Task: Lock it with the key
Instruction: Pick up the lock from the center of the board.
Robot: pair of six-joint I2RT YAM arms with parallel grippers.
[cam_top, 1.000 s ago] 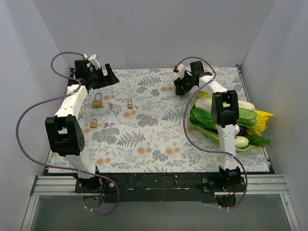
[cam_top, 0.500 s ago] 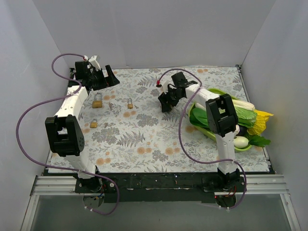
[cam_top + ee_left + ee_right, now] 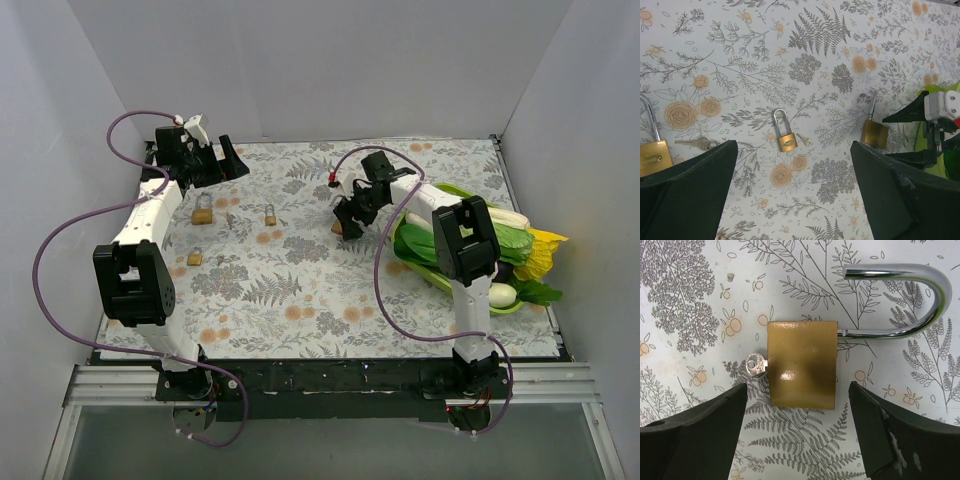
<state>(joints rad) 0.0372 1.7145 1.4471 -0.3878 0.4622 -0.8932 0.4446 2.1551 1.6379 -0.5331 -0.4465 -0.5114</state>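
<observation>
Your right gripper point(image 3: 797, 387) hangs spread over the brass padlock point(image 3: 801, 365), key point(image 3: 756, 364) at its 9 o'clock side, on the floral cloth point(image 3: 690, 290) inside grey walls point(image 3: 330, 70); your left gripper point(image 3: 793, 146) gapes too.

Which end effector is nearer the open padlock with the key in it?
Right. The right end effector hangs open directly above that padlock; the left end effector sits far off at the back-left corner of the mat.
</observation>
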